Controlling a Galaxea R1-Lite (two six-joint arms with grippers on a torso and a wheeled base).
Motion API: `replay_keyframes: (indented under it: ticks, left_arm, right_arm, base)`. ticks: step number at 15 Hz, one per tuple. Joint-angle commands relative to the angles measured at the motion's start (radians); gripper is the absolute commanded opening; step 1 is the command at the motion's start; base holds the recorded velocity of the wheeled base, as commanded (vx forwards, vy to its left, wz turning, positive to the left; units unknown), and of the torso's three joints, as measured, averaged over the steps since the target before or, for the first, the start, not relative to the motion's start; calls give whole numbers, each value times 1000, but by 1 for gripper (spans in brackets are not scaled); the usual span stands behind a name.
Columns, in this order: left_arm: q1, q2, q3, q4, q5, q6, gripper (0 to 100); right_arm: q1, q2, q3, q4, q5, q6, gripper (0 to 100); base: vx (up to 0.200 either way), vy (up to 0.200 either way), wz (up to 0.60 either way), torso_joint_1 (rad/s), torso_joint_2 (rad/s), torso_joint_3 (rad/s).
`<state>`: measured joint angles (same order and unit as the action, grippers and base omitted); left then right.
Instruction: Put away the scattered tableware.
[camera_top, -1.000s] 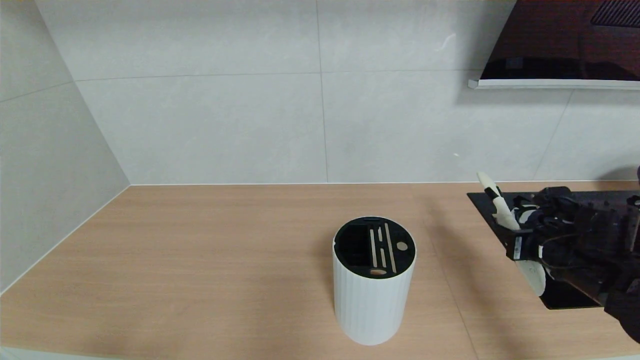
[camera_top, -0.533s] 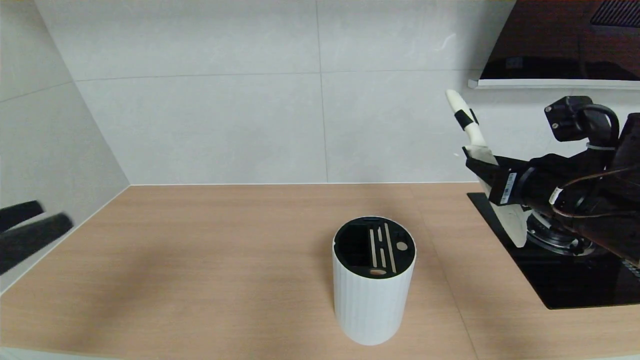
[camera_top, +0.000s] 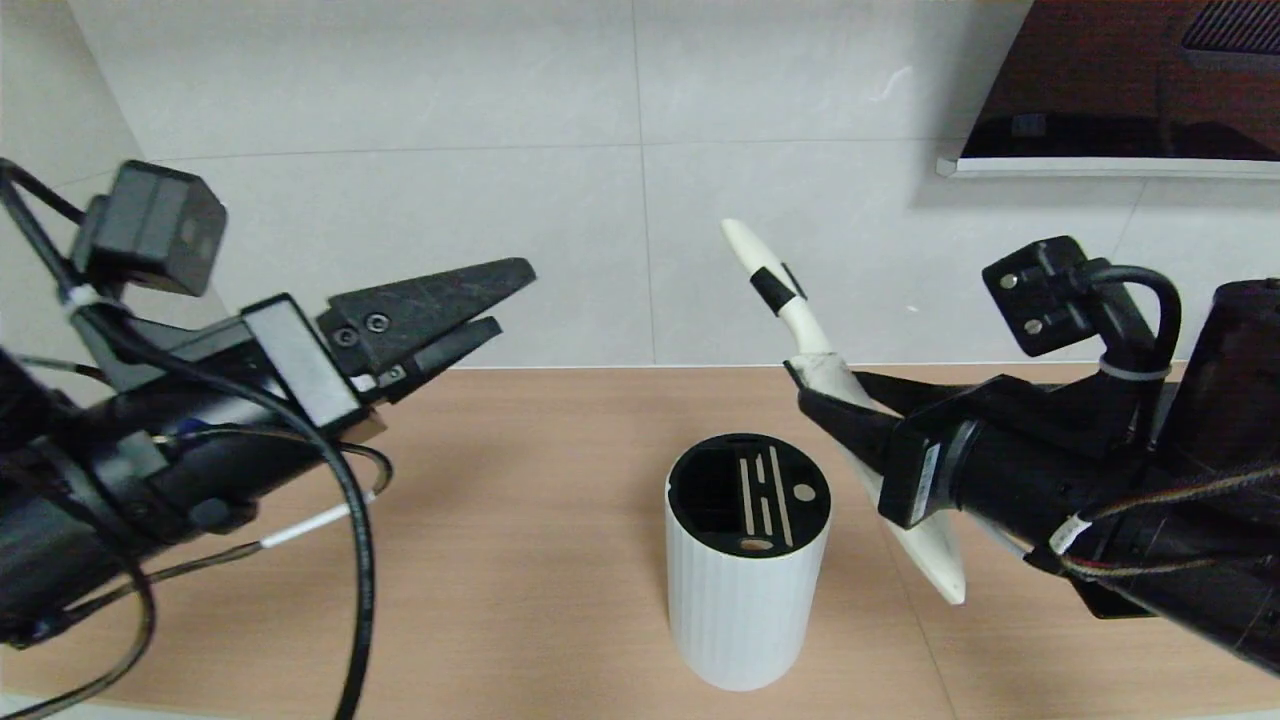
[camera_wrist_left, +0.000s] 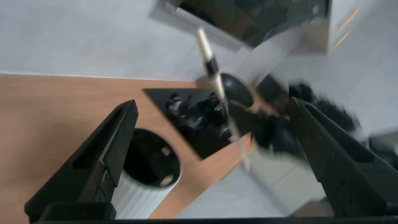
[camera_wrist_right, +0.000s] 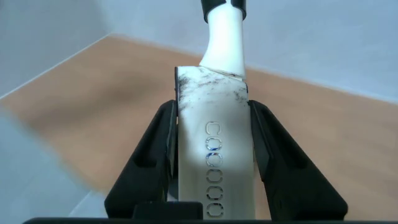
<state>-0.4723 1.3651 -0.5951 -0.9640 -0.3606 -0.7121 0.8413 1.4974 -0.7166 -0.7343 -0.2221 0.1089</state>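
A white knife (camera_top: 808, 335) hangs tilted in the air, tip down, to the right of the slotted holder (camera_top: 745, 590), its blade clamped in the right gripper (camera_top: 835, 405). At that slant the tip could miss the narrow slots and knock the holder over, and a slipping blade could fall. The left gripper (camera_top: 505, 297) hovers agape, holding nothing, over a wooden counter (camera_top: 500, 560) backed by grey wall tiles (camera_top: 450, 200).

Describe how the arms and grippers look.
Mostly black. Left gripper has tapered wedge fingers with two screws, a pale band behind them and looping black cables. Right gripper carries a white label. A boxy camera tops each wrist.
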Motion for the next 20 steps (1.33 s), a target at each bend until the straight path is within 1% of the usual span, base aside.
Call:
replay_keyframes:
  ticks: [1,2,3,4,6,8,9,11,12,13,15,20]
  left_arm:
    - [-55,183,63,-134,9,-18,100]
    - [-75,216,69,-190,9,-20,100]
    - [-78,219,69,-197,9,-20,100]
    - [-112,273,57,-259,9,-18,100]
    - [-146,325,17,-275,8,-1,100]
    - [-173,345,9,-277,9,22,100]
    - [-193,358,-8,-277,9,28,100]
    - [-200,396,-71,-272,12,28,100]
    - [-200,427,-95,-272,26,30,100]
    - [-200,453,-112,-274,54,28,100]
    - [-200,479,-138,-274,111,28,100]
    - [-198,489,-164,-277,152,28,100]
  right_arm:
    - [47,32,8,-8,-2,15,0]
    - [47,33,9,-8,0,20,0]
    - [47,33,9,-8,0,20,0]
    - [50,44,9,-17,0,21,0]
    - [70,46,12,-34,-2,23,0]
    - [78,50,16,-34,-2,23,0]
    - [79,64,17,-36,-2,23,0]
    - [93,89,20,-65,-17,21,0]
    - [94,106,22,-88,-31,20,0]
    - [107,122,23,-108,-40,20,0]
    - [110,142,36,-140,-45,17,0]
    - [111,141,54,-146,-43,12,0]
  base:
    - [0,0,0,0,0,0]
    - [0,0,0,0,0,0]
    - [0,0,0,0,0,0]
    - [0,0,0,0,0,0]
    - [0,0,0,0,0,0]
    - [0,0,0,0,0,0]
    - [0,0,0,0,0,0]
    - [0,0,0,0,0,0]
    - [0,0,0,0,0,0]
    - [0,0,0,0,0,0]
    - [0,0,0,0,0,0]
    - [0,0,0,0,0,0]
